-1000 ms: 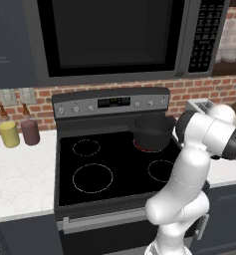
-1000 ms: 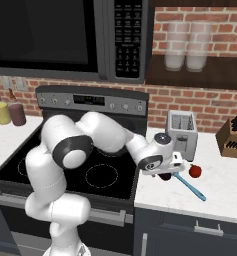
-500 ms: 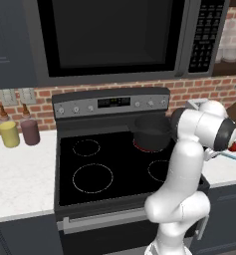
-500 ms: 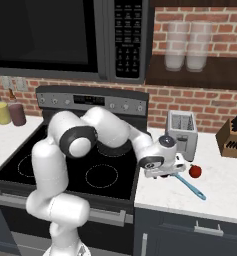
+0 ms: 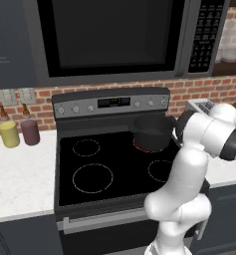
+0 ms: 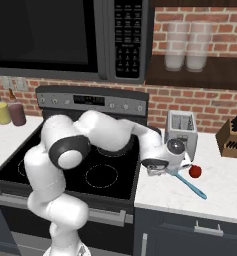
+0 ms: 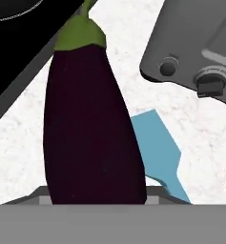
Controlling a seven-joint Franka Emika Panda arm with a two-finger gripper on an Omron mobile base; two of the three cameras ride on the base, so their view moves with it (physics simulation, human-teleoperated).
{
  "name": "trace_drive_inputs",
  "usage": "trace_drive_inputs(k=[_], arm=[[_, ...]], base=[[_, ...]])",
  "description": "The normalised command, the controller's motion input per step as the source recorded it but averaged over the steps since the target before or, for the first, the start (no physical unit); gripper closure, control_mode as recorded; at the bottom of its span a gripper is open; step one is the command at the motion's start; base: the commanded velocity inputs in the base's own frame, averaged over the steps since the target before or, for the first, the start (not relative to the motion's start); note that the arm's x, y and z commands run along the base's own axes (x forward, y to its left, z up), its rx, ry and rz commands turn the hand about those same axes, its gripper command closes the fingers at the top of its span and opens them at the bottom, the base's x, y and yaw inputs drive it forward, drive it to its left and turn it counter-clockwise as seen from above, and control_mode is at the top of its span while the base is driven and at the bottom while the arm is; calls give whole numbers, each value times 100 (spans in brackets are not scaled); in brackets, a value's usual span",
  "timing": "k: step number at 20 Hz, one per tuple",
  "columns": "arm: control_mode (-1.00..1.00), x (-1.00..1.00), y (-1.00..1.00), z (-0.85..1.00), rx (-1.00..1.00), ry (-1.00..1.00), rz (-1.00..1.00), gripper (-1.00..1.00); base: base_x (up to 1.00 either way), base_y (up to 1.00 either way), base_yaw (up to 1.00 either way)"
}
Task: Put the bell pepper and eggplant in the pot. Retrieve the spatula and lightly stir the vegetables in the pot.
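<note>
Gripper (image 6: 166, 169) is low over the white counter (image 6: 225, 185) just right of the stove (image 6: 105, 172); the frames do not show whether its jaws are spread or pinching. In the hand view the eggplant (image 7: 93, 128) lies with its near end between the jaws, lengthwise, its green cap away from them. The spatula (image 6: 190, 184) lies just beside it, its blue blade (image 7: 155, 145) partly under it, bell pepper (image 6: 195, 171) and toaster (image 6: 182, 132) nearby, while the pot (image 5: 153, 132) sits on the stove's rear right burner.

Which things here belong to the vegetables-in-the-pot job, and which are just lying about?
Job:
- eggplant, on the counter by the stove, right under the hand
- pepper, on the counter
- spatula, beside the pepper
- pot, on the back right burner

Lying about:
- toaster
- knife block
- two bottles, left of the stove
</note>
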Motion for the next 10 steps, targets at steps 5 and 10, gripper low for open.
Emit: trace_drive_inputs(k=[5,10], arm=[[-100,-76,34,99,0,-28,3,100],[-100,-49,89,100,-1,-11,4,100]], base=[[0,0,0],[0,0,0]])
